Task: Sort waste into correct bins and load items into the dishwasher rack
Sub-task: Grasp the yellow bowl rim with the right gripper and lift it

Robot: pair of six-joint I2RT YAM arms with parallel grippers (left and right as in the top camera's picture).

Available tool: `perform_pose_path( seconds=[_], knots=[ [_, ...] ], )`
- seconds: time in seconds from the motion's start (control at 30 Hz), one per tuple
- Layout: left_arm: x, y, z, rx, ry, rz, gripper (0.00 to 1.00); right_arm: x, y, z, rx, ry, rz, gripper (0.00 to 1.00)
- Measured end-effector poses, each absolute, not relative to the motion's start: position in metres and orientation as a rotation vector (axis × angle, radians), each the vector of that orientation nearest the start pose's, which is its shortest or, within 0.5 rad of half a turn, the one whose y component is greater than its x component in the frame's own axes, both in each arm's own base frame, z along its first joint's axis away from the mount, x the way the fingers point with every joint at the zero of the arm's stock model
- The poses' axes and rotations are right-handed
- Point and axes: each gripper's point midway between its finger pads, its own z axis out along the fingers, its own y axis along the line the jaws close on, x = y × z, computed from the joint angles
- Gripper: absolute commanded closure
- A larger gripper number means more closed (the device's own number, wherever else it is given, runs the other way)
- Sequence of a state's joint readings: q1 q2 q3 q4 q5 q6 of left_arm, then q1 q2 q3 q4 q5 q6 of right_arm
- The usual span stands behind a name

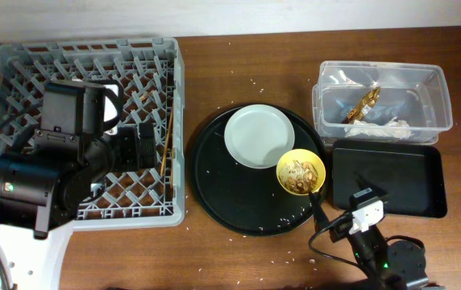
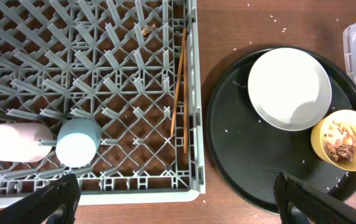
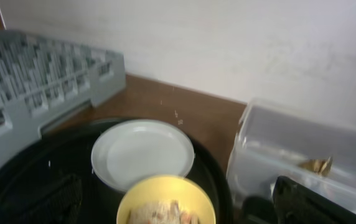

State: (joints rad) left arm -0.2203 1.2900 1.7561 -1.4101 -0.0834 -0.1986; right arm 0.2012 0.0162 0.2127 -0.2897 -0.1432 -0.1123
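1. Right gripper (image 3: 178, 186): fingers spread wide apart, holding nothing. It hovers well above the table, by the right rim of the round black tray (image 1: 214, 189), aimed at the yellow bowl (image 1: 301, 172).
2. Left gripper (image 2: 177, 180): fingers likewise apart and holding nothing. It sits above the right half of the dishwasher rack (image 1: 176, 89).
3. Yellow bowl: upright on the tray's right side. It holds beige-brown food scraps (image 1: 299, 174).
4. Plate (image 1: 260, 135): pale grey-white, round, lying flat on the tray. Its near right edge is touching, or just short of, the bowl.
5. Rice grains (image 1: 295, 214): scattered on the tray near the bowl, with more loose on the table (image 1: 238, 48).
6. Black rectangular tray (image 1: 392, 177): right of the bowl, long axis left to right.
7. Pink cup (image 2: 13, 142) and blue cup (image 2: 78, 142): side by side among the pegs along the rack's near edge. The pink one lies on its side.
8. Chopsticks (image 2: 179, 87): wooden pair inside the rack along its right wall. The long axis runs near to far; the far tips are close together and the near ends are slightly spread.
9. Clear tub (image 1: 442, 97): farthest right, just beyond the black rectangular tray. It contains the brown-gold snack wrapper (image 1: 365, 103), set diagonally, and the crumpled white napkin (image 1: 380, 127).
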Motion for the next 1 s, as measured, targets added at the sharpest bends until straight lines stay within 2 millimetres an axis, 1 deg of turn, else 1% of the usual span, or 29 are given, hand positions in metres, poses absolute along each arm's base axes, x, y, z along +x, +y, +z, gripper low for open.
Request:
perform_pose_path(
  seconds=[0.07,0.1,0.17,0.2,0.23,0.27,0.3,0.33,0.4,0.47,0.5,0.57,0.63,0.67,0.73,0.8,0.87,0.93,1.0],
  knots=[
    [0.279,-0.048,0.332,-0.007,2.511,-0.067,0.01,0.220,0.071,0.210,-0.367,1.596,0.188,0.02],
    [0.279,-0.048,0.332,-0.007,2.511,-0.067,0.01,0.223,0.073,0.209,-0.375,1.613,0.195,0.01],
    [0.279,-0.048,0.332,-0.006,2.512,-0.067,0.01,0.232,0.076,0.205,-0.392,1.691,0.209,0.02],
    [0.279,-0.048,0.332,-0.007,2.512,-0.067,0.01,0.241,0.080,0.208,-0.403,1.746,0.220,0.02],
    [0.279,-0.048,0.332,-0.007,2.509,-0.067,0.01,0.250,0.083,0.216,-0.411,1.781,0.227,0.02],
    [0.279,-0.048,0.332,-0.006,2.512,-0.067,0.01,0.255,0.085,0.222,-0.418,1.798,0.235,0.02],
    [0.279,-0.048,0.332,-0.007,2.512,-0.067,0.01,0.263,0.089,0.237,-0.428,1.802,0.246,0.01],
    [0.279,-0.048,0.332,-0.007,2.512,-0.067,0.01,0.273,0.093,0.257,-0.437,1.793,0.260,0.01],
    [0.279,-0.048,0.332,-0.007,2.512,-0.067,0.01,0.284,0.102,0.280,-0.462,1.792,0.294,0.02],
    [0.279,-0.048,0.332,-0.007,2.512,-0.067,0.01,0.292,0.111,0.296,-0.494,1.797,0.337,0.02],
    [0.279,-0.048,0.332,-0.006,2.511,-0.067,0.01,0.292,0.115,0.296,-0.508,1.816,0.360,0.01],
    [0.279,-0.048,0.332,-0.007,2.512,-0.067,0.01,0.285,0.119,0.287,-0.532,1.879,0.401,0.02],
    [0.279,-0.048,0.332,-0.006,2.512,-0.067,0.01,0.270,0.122,0.267,-0.557,1.981,0.457,0.02],
    [0.279,-0.048,0.332,-0.006,2.512,-0.067,0.01,0.266,0.123,0.262,-0.564,2.004,0.472,0.02],
    [0.279,-0.048,0.332,-0.007,2.512,-0.067,0.01,0.264,0.129,0.265,-0.586,1.986,0.513,0.01],
    [0.279,-0.048,0.332,-0.007,2.512,-0.067,0.01,0.259,0.140,0.263,-0.628,1.986,0.595,0.02],
    [0.279,-0.048,0.332,-0.007,2.512,-0.067,0.01,0.252,0.151,0.246,-0.664,2.059,0.708,0.01],
    [0.279,-0.048,0.332,-0.007,2.512,-0.067,0.01,0.248,0.156,0.220,-0.668,2.179,0.792,0.02],
    [0.279,-0.048,0.332,-0.007,2.512,-0.067,0.01,0.254,0.155,0.196,-0.584,2.303,0.825,0.02]
  ],
)
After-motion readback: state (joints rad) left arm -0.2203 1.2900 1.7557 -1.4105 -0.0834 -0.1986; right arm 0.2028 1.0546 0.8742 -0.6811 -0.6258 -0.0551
